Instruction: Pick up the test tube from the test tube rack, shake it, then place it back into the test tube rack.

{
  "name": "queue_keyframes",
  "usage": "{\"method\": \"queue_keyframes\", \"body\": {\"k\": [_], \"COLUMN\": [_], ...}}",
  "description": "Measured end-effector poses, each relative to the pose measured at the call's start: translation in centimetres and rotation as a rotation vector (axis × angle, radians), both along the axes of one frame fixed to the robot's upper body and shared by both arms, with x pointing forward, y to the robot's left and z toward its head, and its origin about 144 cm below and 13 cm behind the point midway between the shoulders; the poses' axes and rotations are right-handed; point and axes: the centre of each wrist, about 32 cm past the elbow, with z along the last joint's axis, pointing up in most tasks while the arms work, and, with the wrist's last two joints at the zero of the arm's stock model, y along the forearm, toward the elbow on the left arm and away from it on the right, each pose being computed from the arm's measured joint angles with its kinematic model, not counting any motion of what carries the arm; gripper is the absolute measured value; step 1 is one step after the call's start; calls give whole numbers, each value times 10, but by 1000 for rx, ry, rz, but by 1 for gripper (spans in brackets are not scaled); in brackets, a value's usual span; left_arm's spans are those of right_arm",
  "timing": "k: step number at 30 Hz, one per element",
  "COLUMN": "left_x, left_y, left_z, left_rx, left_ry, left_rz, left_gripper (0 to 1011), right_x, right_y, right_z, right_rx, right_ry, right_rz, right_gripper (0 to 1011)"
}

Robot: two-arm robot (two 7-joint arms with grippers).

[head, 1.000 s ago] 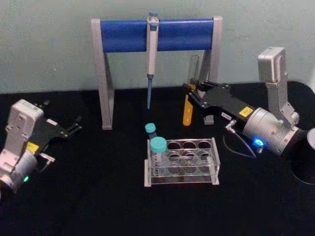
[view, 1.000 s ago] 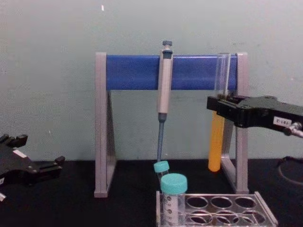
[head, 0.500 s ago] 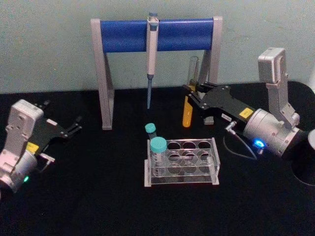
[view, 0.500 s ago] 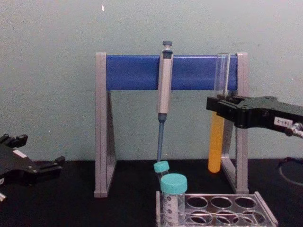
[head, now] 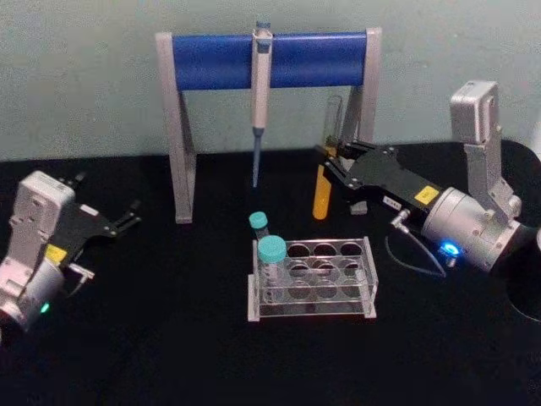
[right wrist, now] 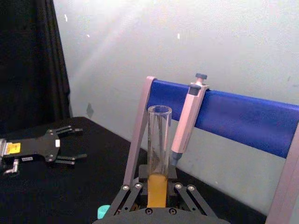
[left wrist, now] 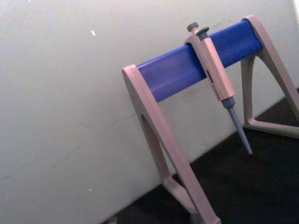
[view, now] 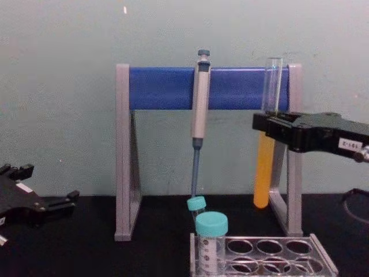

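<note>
Your right gripper (head: 328, 159) grips the long clear orange-filled glass tube (head: 319, 196) | aloft behind the clear plastic rack (head: 313, 243) | left gripper (head: 133, 214) wide

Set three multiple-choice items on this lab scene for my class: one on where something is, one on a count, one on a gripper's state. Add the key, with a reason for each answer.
1. Where is the test tube relative to the test tube rack?
A) standing in one of its holes
B) lying in front of it
C) held upright in the air behind it

2. How many teal caps show at the rack's left end?
A) one
B) two
C) four

3. The right gripper is:
A) shut on the test tube
B) open and empty
C) shut on a pipette

Key:
1 C: the chest view shows it clamped clear of the holes.
2 B: one large cap and one small.
3 A: its fingers grip the tube's middle, while the left gripper sits open at the left.
</note>
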Motion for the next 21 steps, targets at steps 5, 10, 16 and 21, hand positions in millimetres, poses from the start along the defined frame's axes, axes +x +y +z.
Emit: {"method": "queue_keyframes", "body": {"k": [5, 10, 16, 21], "left_x": [0, 0, 0, 0], "left_y": [0, 0, 0, 0], "left_z": [0, 0, 0, 0], "left_rx": [0, 0, 0, 0], "left_ry": [0, 0, 0, 0], "left_rz": [0, 0, 0, 0], "left_gripper": [1001, 1001, 1001, 1001], "right_x": [-1, -3, -9, -19], "right_y": [0, 0, -2, -5], "right_z": [2, 4, 6, 4], "right_rx": [4, 7, 9, 9], "right_ry": [-4, -9, -9, 2], "right_rz": [4, 12, 36, 53], "right_gripper": [220, 220, 221, 220]}}
